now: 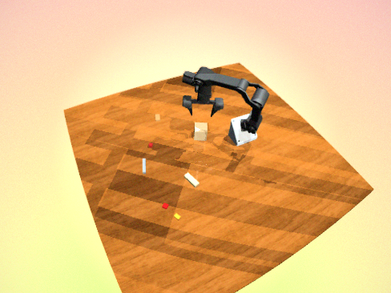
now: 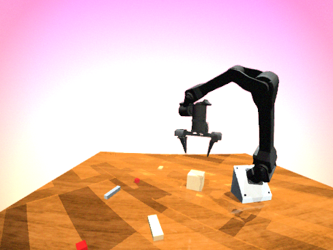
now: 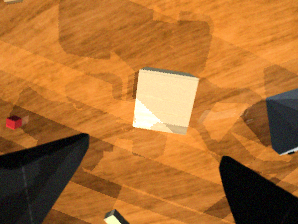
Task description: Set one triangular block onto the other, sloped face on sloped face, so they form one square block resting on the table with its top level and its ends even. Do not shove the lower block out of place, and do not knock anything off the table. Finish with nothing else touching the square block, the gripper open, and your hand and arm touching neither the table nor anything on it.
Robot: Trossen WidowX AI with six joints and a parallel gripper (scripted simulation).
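The two cream triangular blocks sit together as one square block (image 1: 200, 131) (image 2: 195, 180) (image 3: 166, 101) on the table. Its top looks level and its sides look flush; the seam between the two is too faint to make out. My gripper (image 1: 202, 115) (image 2: 197, 155) (image 3: 154, 151) is open and empty. Its fingertips are above the square block, apart from it, with a gap in between. The wrist view shows the block's whole top beyond the fingertips, with nothing on it.
On the wooden table (image 1: 280, 224) (image 2: 293, 225) lie a cream bar (image 1: 191, 179) (image 2: 155, 227), a blue-grey bar (image 1: 144, 166) (image 2: 112, 192), red cubes (image 1: 151, 145) (image 2: 136, 180) (image 3: 14, 122), a yellow piece (image 1: 177, 216) and a small tan piece (image 1: 157, 117) (image 2: 160, 167). The arm's white base (image 1: 240, 136) (image 2: 254, 195) stands right of the block.
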